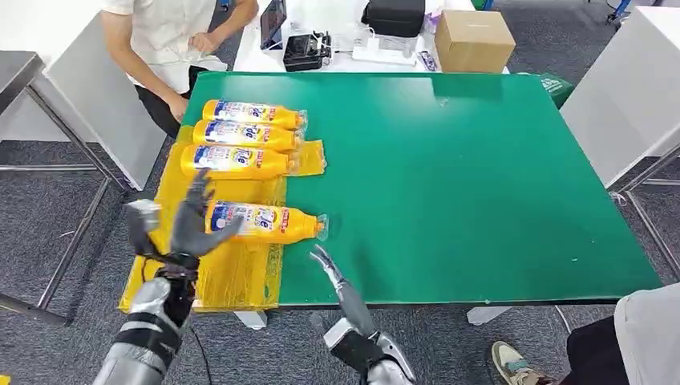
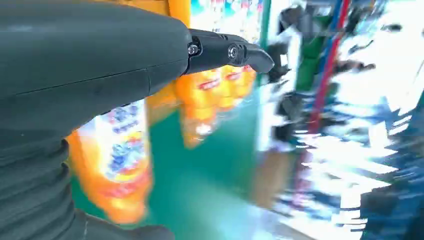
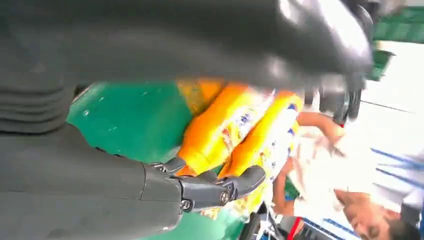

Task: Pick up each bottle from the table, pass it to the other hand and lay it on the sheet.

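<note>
Three yellow detergent bottles (image 1: 240,136) lie side by side on the yellow plastic sheet (image 1: 232,273) at the left of the green table (image 1: 481,176) — that part looks done. A fourth bottle (image 1: 269,222) lies on its side nearer the robot, label end on the sheet, cap end over bare table. The left hand (image 1: 191,220) has its fingers spread beside the bottle's base, gripping nothing. The right hand (image 1: 337,277) hangs free near the table's front edge, fingers extended — empty. No other bottles are visible on the table.
</note>
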Available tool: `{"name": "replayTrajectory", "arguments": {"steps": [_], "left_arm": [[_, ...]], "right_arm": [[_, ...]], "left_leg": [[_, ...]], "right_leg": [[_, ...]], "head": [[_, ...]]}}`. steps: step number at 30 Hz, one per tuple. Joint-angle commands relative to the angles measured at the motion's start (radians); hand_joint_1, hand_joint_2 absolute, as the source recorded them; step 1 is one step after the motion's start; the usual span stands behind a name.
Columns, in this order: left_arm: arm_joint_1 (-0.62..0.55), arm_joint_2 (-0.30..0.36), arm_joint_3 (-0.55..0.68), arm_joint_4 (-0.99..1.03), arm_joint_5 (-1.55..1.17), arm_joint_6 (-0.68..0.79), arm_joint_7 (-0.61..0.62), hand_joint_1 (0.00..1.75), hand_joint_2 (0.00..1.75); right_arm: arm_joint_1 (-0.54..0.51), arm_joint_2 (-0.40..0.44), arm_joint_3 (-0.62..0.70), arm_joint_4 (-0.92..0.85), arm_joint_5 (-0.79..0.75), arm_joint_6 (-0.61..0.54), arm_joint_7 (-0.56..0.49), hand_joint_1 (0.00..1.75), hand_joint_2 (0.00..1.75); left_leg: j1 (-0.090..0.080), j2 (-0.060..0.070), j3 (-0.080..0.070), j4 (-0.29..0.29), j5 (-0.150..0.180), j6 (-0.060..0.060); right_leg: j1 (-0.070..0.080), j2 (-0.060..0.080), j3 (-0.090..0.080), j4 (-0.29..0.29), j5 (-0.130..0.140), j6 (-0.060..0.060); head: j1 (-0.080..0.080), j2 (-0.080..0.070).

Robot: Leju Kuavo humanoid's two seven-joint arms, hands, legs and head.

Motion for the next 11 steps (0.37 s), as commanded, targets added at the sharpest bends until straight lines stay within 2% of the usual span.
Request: {"name": "replayTrajectory", "arguments": {"steps": [1,2,3,4,5,8,9,10,11], "left_arm": [[0.316,-0.041,-0.058,-0.422,0.096,0.027,-0.014,0.00,1.75],[0.350,-0.047,-0.091,-0.448,0.057,0.060,-0.042,0.00,1.75],[0.356,-0.053,-0.113,-0.463,0.041,0.099,-0.041,0.00,1.75],[0.375,-0.052,-0.139,-0.481,0.016,0.133,-0.038,0.00,1.75],[0.403,-0.049,-0.170,-0.502,-0.014,0.172,-0.042,0.00,1.75],[0.447,-0.041,-0.216,-0.524,-0.053,0.227,-0.050,0.00,1.75],[0.470,-0.030,-0.242,-0.535,-0.071,0.254,-0.030,0.00,0.00],[0.488,0.002,-0.290,-0.539,-0.080,0.268,-0.011,0.00,0.00],[0.499,0.006,-0.302,-0.534,-0.080,0.290,-0.010,0.00,0.00]], "right_arm": [[0.160,0.026,-0.236,-0.417,-0.106,0.119,0.001,0.00,1.75],[0.163,0.021,-0.243,-0.439,-0.103,0.076,0.001,0.00,0.00],[0.167,0.037,-0.268,-0.415,-0.119,0.054,0.001,0.00,0.00],[0.174,0.045,-0.285,-0.400,-0.099,-0.001,0.001,0.00,0.00],[0.190,0.048,-0.299,-0.418,-0.106,-0.050,0.001,0.00,0.00],[0.219,0.070,-0.353,-0.374,-0.131,-0.098,0.001,0.00,0.00],[0.227,0.083,-0.377,-0.359,-0.117,-0.156,0.001,0.00,0.00],[0.243,0.081,-0.383,-0.404,-0.078,-0.223,0.001,0.00,0.00],[0.252,0.083,-0.394,-0.412,-0.055,-0.268,0.001,0.00,1.75]], "left_leg": [[-0.002,0.004,0.005,0.000,-0.005,0.000],[-0.002,0.005,0.007,0.000,-0.007,-0.001],[-0.001,0.004,0.003,0.000,-0.005,-0.001],[-0.002,0.002,0.006,0.000,-0.006,-0.001],[0.000,-0.001,0.000,0.000,-0.003,-0.001],[-0.001,0.001,0.005,0.000,-0.005,-0.001],[-0.001,0.001,0.003,0.000,-0.004,-0.001],[-0.001,0.000,0.006,-0.001,-0.005,-0.001],[-0.001,0.000,0.003,-0.001,-0.004,-0.001]], "right_leg": [[-0.001,0.003,0.004,0.001,-0.004,0.000],[-0.001,0.002,0.006,0.001,-0.005,0.000],[-0.001,0.002,0.002,0.001,-0.003,0.000],[-0.001,-0.001,0.005,0.001,-0.005,0.000],[0.000,-0.002,-0.001,0.000,-0.002,0.000],[-0.001,-0.001,0.004,0.000,-0.006,0.001],[-0.001,-0.001,0.002,-0.001,-0.005,0.001],[-0.001,-0.002,0.005,-0.001,-0.006,0.001],[0.000,-0.001,0.003,-0.002,-0.005,0.001]], "head": [[0.000,0.000],[0.000,0.000],[-0.001,0.000],[0.000,0.000],[0.000,0.000],[0.000,0.000],[0.000,0.000],[0.000,0.000],[0.000,0.000]]}}
